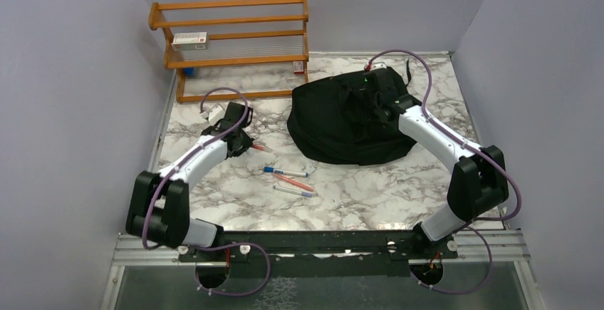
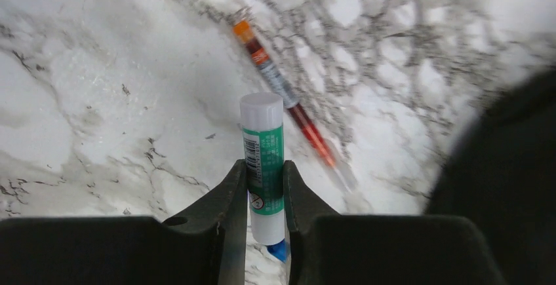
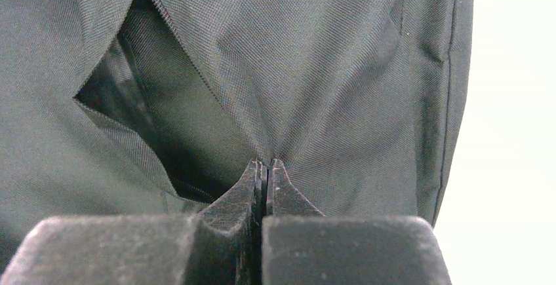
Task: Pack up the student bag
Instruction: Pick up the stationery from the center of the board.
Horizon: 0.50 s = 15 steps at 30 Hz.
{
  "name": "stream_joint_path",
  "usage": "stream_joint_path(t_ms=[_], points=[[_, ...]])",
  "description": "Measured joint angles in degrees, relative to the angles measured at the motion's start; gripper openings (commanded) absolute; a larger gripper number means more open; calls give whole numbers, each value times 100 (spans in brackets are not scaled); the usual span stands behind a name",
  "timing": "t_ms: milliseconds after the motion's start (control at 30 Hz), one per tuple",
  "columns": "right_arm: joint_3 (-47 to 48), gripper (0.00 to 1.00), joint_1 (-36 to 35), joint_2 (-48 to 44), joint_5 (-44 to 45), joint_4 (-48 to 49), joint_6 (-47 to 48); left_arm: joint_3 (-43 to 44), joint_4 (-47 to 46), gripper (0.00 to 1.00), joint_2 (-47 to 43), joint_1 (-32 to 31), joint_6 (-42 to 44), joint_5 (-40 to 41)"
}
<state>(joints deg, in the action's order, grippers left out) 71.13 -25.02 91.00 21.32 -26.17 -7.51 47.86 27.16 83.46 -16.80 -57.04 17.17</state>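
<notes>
The left pincer [image 2: 264,170] gripped a green-labelled glue stick [image 2: 262,144] over the marble worktop [image 2: 98,101], with a red pen [image 2: 288,101] just beyond its tips. Well to its right, the right pincer [image 3: 264,165] pinched the student bag [image 3: 328,69] beside the zip opening [image 3: 131,108]. The likely next move was to carry the stick into that opening.

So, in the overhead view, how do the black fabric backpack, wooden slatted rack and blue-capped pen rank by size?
Largest: black fabric backpack and wooden slatted rack, too alike to rank.
Smallest: blue-capped pen, by far.
</notes>
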Motion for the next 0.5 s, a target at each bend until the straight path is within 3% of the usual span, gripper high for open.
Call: stream_joint_path(t_ms=[100,233,500], points=[[-28,1,0,-72,-15,0,0,33,-70,3,-654,13,387,-15],[-39,1,0,-164,-35,-2,2,256,-452,2,-1268,20,1113,-411],[-138,1,2,-297,-267,2,0,586,-1585,0,-1071,-94,1755,-1980]])
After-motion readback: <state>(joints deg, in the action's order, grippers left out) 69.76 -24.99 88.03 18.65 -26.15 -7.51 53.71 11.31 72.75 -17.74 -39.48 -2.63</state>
